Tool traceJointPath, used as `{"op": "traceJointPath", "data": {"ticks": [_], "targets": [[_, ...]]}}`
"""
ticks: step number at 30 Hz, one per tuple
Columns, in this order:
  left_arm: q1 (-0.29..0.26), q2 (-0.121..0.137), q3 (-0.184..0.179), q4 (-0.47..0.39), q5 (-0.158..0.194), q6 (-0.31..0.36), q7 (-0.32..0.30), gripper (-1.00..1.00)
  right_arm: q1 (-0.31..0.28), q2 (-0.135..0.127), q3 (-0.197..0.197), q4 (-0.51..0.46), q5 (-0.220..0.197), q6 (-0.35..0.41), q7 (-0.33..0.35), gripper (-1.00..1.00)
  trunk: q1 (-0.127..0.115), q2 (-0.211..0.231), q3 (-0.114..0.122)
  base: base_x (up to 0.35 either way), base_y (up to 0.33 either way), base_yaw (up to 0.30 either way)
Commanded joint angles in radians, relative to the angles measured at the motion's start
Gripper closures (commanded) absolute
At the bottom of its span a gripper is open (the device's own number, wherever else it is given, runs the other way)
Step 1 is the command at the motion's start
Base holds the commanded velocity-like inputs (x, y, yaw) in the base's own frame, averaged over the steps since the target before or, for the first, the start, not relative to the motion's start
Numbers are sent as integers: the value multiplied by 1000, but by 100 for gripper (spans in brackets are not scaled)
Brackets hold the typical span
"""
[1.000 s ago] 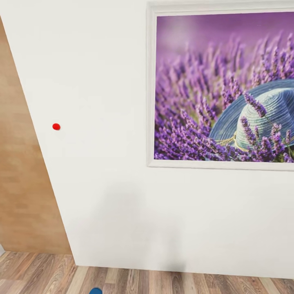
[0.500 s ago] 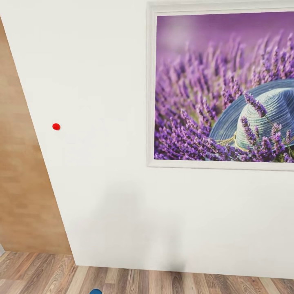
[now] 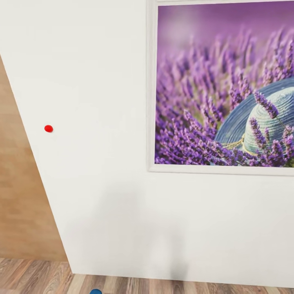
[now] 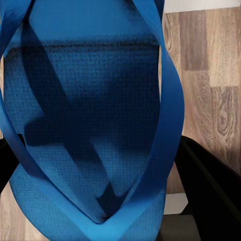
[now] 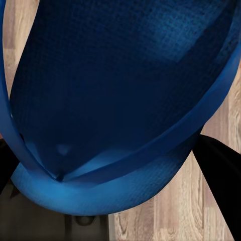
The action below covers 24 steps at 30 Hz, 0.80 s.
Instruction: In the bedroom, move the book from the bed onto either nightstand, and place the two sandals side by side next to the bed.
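**Both arms carry a blue sandal, head camera faces a white wall**

The head view looks at a white wall (image 3: 102, 183) hung with a framed picture (image 3: 224, 85) of purple lavender and a blue-grey straw hat. A small red dot (image 3: 48, 128) sits on the wall to the picture's left. A light wooden panel (image 3: 20, 196) stands at the far left, and a strip of wood-plank floor (image 3: 36, 277) runs along the bottom. A small blue rounded tip (image 3: 96, 291) pokes up at the lower edge of this view; what it belongs to cannot be told.

In the left wrist view, a bright blue sandal (image 4: 90, 125) lies very close to the camera, its straps meeting in a V. The dark fingers (image 4: 211, 191) of the left gripper flank it on both sides, so the sandal sits between them and looks held. Wood-plank floor shows beyond.

In the right wrist view, the other sandal (image 5: 115, 95) likewise sits close to the camera, straps across its textured sole. The dark fingers (image 5: 221, 170) of the right gripper stand at either side of it, seemingly closed on it, above the plank floor.
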Motion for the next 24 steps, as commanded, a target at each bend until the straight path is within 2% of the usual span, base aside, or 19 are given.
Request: {"op": "traceJointPath", "data": {"ticks": [1,6,13,24], "targets": [[0,0,-9,1,10,-4,4,100,0,0,5,1,-4,-3,-3,100,1,-1,0,256,0,0],[0,-1,-9,1,10,-4,4,100,0,0,5,1,-5,-3,-3,100,1,-1,0,231,0,0],[0,-1,-9,1,9,-4,4,100,0,0,6,2,-5,-3,-3,100,1,-1,-1,67,0,12],[1,-1,-9,2,9,-4,4,100,0,2,7,1,-4,-3,-3,100,1,-1,-9,7,0,171]]}}
